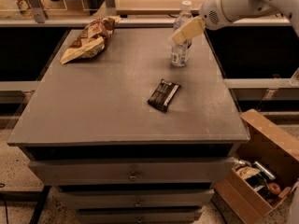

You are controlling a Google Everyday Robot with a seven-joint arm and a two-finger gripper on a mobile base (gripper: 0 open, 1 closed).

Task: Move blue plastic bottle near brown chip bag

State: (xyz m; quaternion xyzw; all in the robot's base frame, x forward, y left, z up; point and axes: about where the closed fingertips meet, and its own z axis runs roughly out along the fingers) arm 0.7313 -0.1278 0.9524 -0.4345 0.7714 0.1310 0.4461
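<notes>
Cream claw (177,37) hovers before the upright blue plastic bottle (179,55).

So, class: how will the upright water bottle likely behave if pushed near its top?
The blue plastic bottle is tall on a narrow base, so it would probably tip rather than slide. Lying down, its round body would likely roll. The gripper is by its upper half, so a lower contact seems safer.
</notes>
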